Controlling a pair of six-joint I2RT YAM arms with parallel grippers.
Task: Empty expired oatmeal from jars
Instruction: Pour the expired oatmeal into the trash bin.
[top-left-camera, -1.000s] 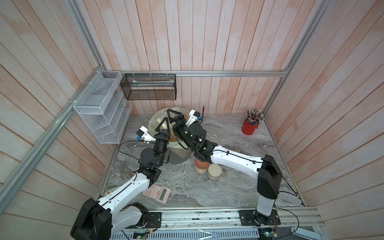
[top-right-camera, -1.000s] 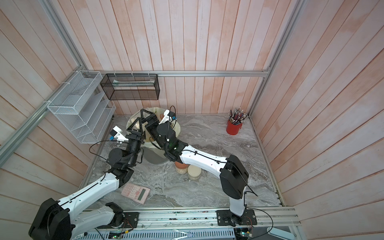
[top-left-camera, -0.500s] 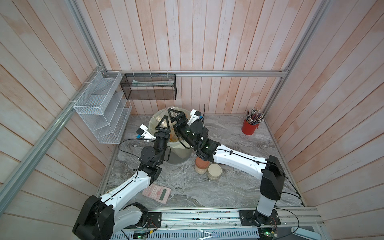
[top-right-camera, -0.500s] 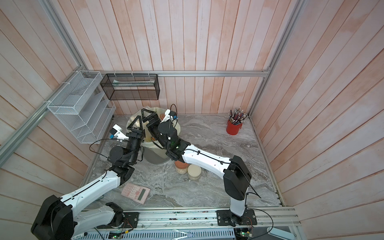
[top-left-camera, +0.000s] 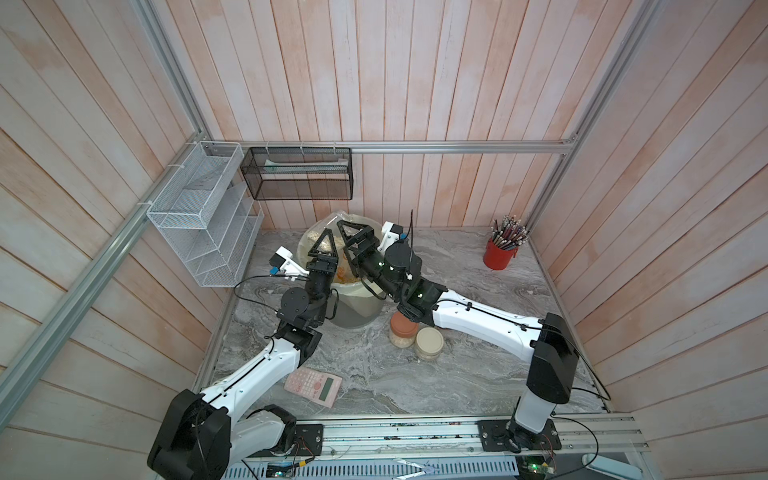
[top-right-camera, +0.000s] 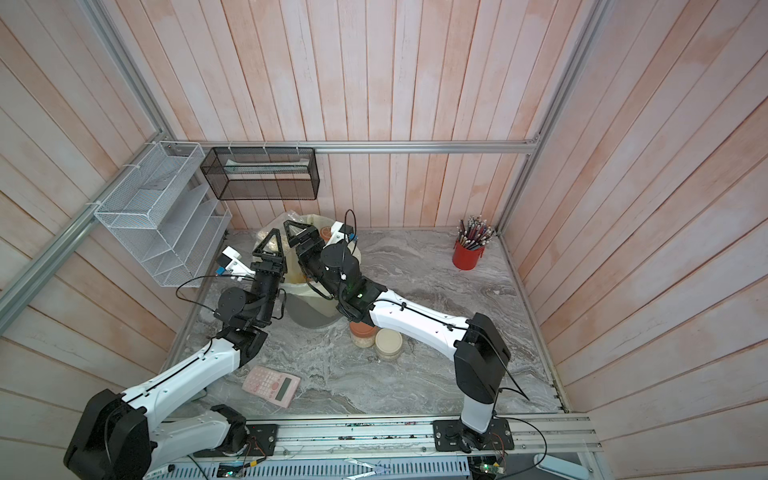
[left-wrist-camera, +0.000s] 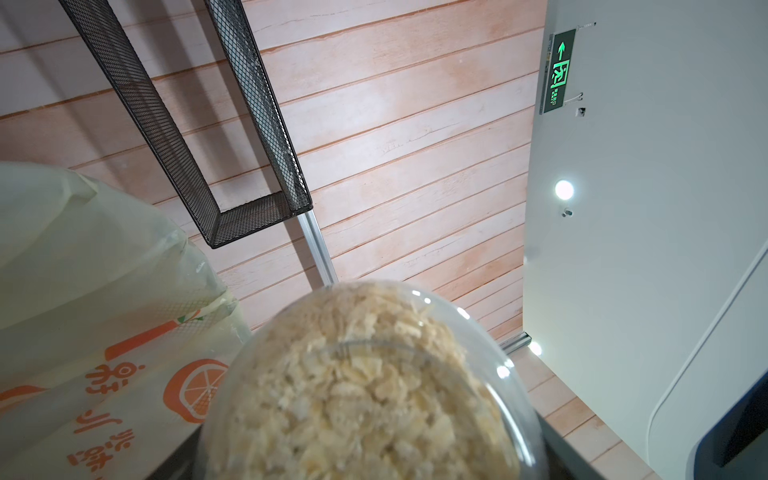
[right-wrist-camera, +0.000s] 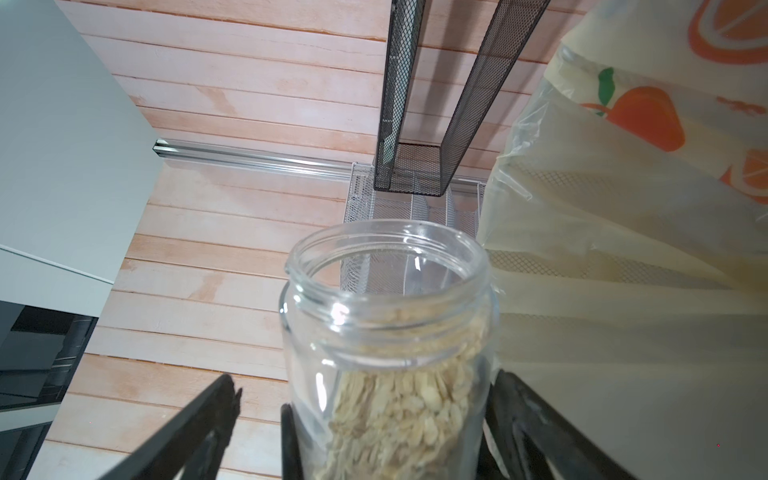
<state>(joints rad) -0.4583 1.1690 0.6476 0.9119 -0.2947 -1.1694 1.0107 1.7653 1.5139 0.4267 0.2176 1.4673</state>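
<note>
**Open jar held over the bin**

The left arm (top-left-camera: 266, 361) and right arm (top-left-camera: 486, 324) stretch forward, wrists raised over the grey bin (top-left-camera: 357, 309) at the table's 11 o'clock. The left gripper (top-left-camera: 326, 236) clamps a lidless jar (right-wrist-camera: 390, 316) with oatmeal (right-wrist-camera: 399, 415) inside. The right gripper (top-left-camera: 348, 232) stands wide apart beside it, holding nothing. A terracotta-lidded jar (top-left-camera: 403, 326) and a cream-lidded jar (top-left-camera: 429, 341) sit at the bin's 4 o'clock.

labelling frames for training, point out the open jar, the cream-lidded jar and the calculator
open jar (right-wrist-camera: 390, 395): right wrist view, glass wall below the neck
cream-lidded jar (top-left-camera: 429, 340): a top view, centre of its lid
calculator (top-left-camera: 313, 386): a top view, middle of its pink body
</note>
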